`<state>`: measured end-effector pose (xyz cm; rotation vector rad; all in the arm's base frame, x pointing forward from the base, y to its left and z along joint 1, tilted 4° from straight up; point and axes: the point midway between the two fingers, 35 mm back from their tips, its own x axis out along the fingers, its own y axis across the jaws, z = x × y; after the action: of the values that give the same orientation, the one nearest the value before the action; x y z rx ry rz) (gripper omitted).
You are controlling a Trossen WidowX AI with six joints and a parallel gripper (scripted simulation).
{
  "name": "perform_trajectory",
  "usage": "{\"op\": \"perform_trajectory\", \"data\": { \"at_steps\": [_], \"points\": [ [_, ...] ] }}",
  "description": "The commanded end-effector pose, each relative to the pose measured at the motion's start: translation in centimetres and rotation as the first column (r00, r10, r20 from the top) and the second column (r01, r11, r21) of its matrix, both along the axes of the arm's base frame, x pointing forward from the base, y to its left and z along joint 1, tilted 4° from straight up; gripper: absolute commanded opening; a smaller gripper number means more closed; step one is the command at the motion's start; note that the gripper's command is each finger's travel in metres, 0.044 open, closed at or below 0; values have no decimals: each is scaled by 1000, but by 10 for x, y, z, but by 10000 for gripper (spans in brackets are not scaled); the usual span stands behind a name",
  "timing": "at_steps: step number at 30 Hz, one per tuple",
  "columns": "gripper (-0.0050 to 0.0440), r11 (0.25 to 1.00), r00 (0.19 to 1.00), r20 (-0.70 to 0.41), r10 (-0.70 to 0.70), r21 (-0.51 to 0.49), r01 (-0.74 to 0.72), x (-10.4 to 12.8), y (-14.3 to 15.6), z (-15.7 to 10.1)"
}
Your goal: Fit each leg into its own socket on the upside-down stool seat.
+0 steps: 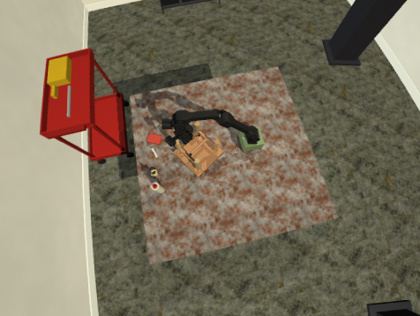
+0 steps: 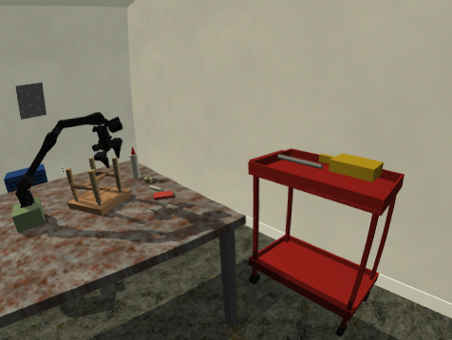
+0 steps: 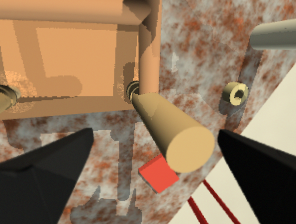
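The stool seat [image 1: 187, 160] [image 2: 87, 206] [image 3: 75, 60] lies flat and upside down on the table, with rails between its legs. Four legs stand up from its corners; in the exterior view they look upright. The leg nearest my hand [image 1: 178, 145] [image 2: 117, 176] [image 3: 190, 145] rises toward the camera in the wrist view, with a dark ring showing at its foot. Whether its shoulder is down on the seat I cannot tell. My gripper [image 2: 114, 161] [image 3: 156, 134] is open and empty, at about the height of this leg's top. The leg's end appears between the fingers, closer to the right one.
A red block [image 1: 154, 139] [image 2: 163, 195] [image 3: 158, 175], a small white piece [image 1: 154, 153] [image 2: 155, 188], a ring [image 1: 153, 170] [image 2: 148, 179] [image 3: 236, 94] and a red-tipped bottle [image 1: 158, 188] [image 2: 135, 166] [image 3: 275, 36] are beside the stool. A red cart [image 1: 79, 101] stands beyond the table edge.
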<state>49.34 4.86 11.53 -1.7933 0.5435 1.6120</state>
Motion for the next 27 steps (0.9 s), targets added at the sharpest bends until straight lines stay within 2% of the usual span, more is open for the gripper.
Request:
{"op": "perform_trajectory", "data": {
  "at_steps": [1,6,21,25,27],
  "points": [
    [440,1000,1000,-7,-5,-5,5,-2,-3,-2],
    [440,1000,1000,-7,-5,-5,5,-14,-14,2],
    [440,1000,1000,-12,0,-1,0,-4,-1,-2],
    [440,1000,1000,30,1,1,-1,-4,1,24],
    [440,1000,999,36,1,2,-1,-4,1,28]
  ]
}}
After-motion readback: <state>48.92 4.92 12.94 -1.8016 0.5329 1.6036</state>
